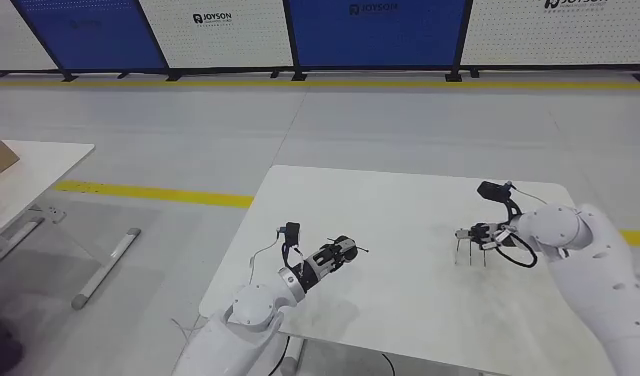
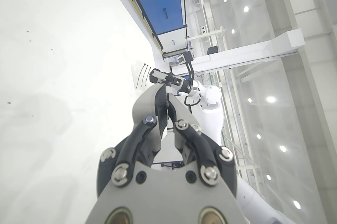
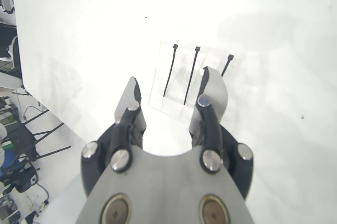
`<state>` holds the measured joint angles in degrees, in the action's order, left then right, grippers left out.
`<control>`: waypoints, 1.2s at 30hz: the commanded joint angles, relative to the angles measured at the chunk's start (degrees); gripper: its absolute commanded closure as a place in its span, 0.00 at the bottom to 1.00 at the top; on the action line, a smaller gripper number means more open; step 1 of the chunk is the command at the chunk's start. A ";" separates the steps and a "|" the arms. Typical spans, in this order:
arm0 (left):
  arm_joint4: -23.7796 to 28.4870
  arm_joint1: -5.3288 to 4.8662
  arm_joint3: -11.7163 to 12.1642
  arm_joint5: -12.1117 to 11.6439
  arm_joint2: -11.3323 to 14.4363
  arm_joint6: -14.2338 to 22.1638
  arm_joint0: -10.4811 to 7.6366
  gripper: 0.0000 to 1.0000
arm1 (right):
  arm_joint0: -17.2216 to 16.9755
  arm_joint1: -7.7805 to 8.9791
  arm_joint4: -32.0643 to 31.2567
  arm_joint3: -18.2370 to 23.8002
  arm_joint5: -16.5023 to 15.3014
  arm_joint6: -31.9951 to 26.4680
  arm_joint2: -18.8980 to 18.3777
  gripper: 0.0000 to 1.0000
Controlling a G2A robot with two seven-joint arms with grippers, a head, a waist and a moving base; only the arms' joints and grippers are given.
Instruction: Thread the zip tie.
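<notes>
Three zip ties (image 3: 191, 75) sit side by side in a clear holder (image 3: 171, 106) on the white table (image 1: 400, 206), their square heads all at the same end and their tails running back toward the right gripper (image 3: 169, 75). Two of the ties show whole against the clear plate, while the third is partly hidden behind one metal finger (image 3: 216, 88). Whether they lie flat on the holder or lean in it cannot be told. The right gripper hangs just over the holder's near edge, tilted down at it, its fingers spread wide with nothing between them; the tails of the first two ties fall within that gap, but the pads touch neither. From above, this gripper (image 1: 470, 236) is right at the holder (image 1: 470, 254), with the forearm bent in from the table's outer side. The left gripper (image 2: 165, 93) is well apart from the holder, across a stretch of bare tabletop and pointing toward it, held level above the surface. Its fingers are pressed together, the dark pads meeting along their length — pinching a fourth tie (image 1: 362, 248), a thin black strip that sticks out past the tips (image 1: 348, 246) on the holder's side.
</notes>
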<state>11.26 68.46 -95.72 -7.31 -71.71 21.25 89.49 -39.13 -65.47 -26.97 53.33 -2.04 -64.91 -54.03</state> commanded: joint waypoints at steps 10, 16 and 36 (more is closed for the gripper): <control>0.00 0.00 0.00 0.00 0.00 0.00 0.00 1.00 | 1.40 -0.73 -0.75 -2.94 1.88 -0.88 1.42 0.60; 0.00 0.00 0.00 0.00 0.00 0.00 0.00 1.00 | 2.17 -1.38 -0.66 -4.58 2.43 -1.10 2.50 0.63; 0.00 0.00 0.00 0.00 0.00 0.00 0.00 1.00 | 4.60 -3.12 -1.02 -9.22 3.87 -2.54 4.94 0.76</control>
<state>11.26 68.46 -95.72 -7.31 -71.71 21.25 89.49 -34.66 -68.48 -28.01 44.39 1.80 -67.42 -49.23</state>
